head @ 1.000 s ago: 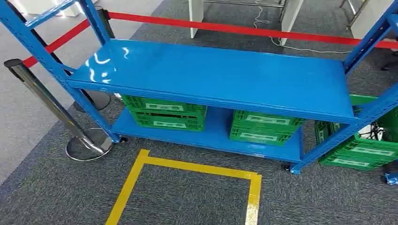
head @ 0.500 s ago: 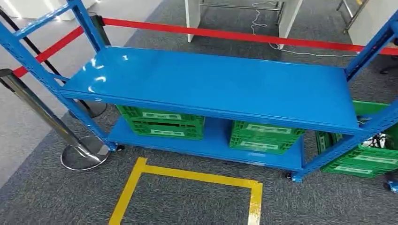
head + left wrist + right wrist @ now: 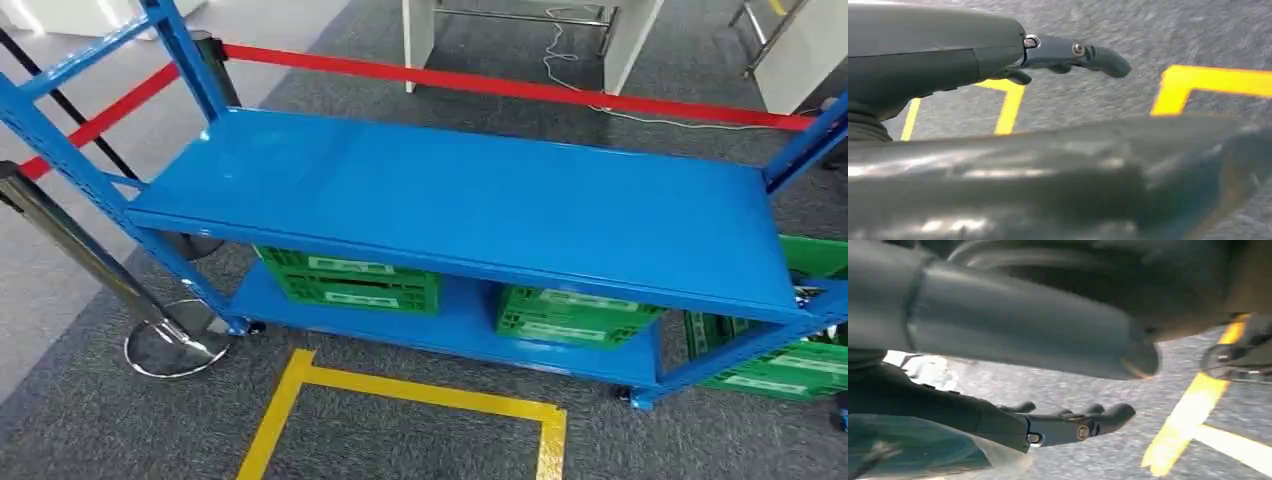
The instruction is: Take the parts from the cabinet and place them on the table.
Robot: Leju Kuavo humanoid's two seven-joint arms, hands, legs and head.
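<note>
Evidently on the approach: both hands, left hand [image 3: 1068, 55] and right hand [image 3: 1068, 422], hang loosely open and empty, so next comes reaching the green crates [image 3: 350, 280] at twelve o'clock under the blue shelf [image 3: 470, 200].

A yellow tape square [image 3: 420, 392] marks the grey carpet [image 3: 100, 430] at 6 o'clock. At 9 o'clock a chrome stanchion [image 3: 90, 265] leans on its round base, and a red barrier belt [image 3: 520, 88] crosses at 12 o'clock before 2 white table legs [image 3: 418, 40].

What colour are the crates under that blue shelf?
Green, with pale labels on their sides; the crates show best in the head view, on the lower shelf.
</note>
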